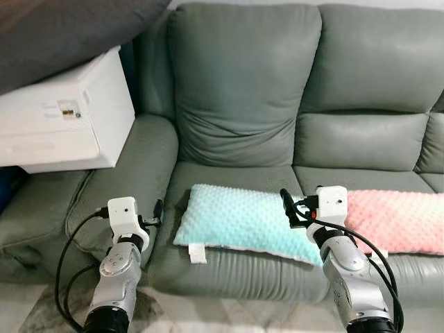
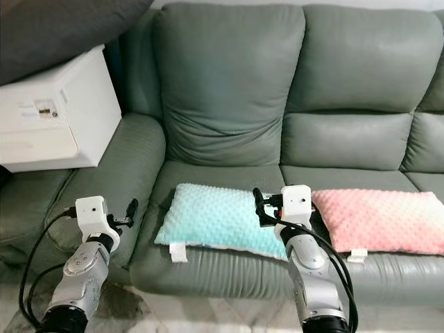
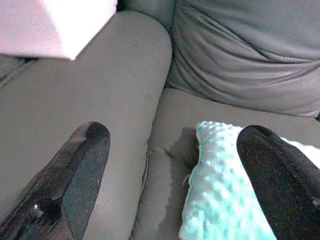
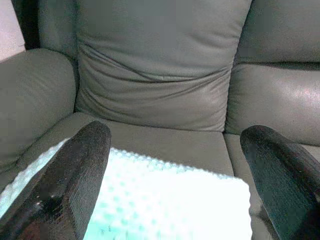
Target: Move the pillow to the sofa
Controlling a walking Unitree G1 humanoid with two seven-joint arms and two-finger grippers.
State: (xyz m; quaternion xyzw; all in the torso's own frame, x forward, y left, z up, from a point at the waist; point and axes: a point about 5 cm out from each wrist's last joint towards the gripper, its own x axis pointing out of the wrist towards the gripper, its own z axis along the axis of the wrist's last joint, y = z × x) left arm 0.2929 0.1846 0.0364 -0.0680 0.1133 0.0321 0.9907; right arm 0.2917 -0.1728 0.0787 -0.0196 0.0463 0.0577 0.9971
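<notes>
Two pillows sit on the grey sofa (image 1: 243, 90) here: a teal pillow (image 1: 239, 218) flat on the left seat cushion and a pink pillow (image 1: 395, 218) just beside it on the next one, both near the front edge. So the teal one looks to be already where the task wants it, lying flat, with a little white tag (image 1: 198, 253) hanging off its front edge. The left gripper (image 3: 172, 175) hovers over the armrest (image 1: 139, 173) just off the pillow's left end, fingers spread wide and holding nothing. The right gripper (image 4: 175, 175) sits above the pillow's right end, also spread wide and empty. As for handling, that bumpy dotted fabric looks soft and squishy, probably very light, and it'll likely sag or fold if lifted by one corner. The nubby surface should give decent grip, not slippery. Best bet would be pinching the two short ends at once, one claw each. A white box (image 1: 66, 118) rests on the armrest further back, under a dark grey cushion (image 1: 69, 31).
</notes>
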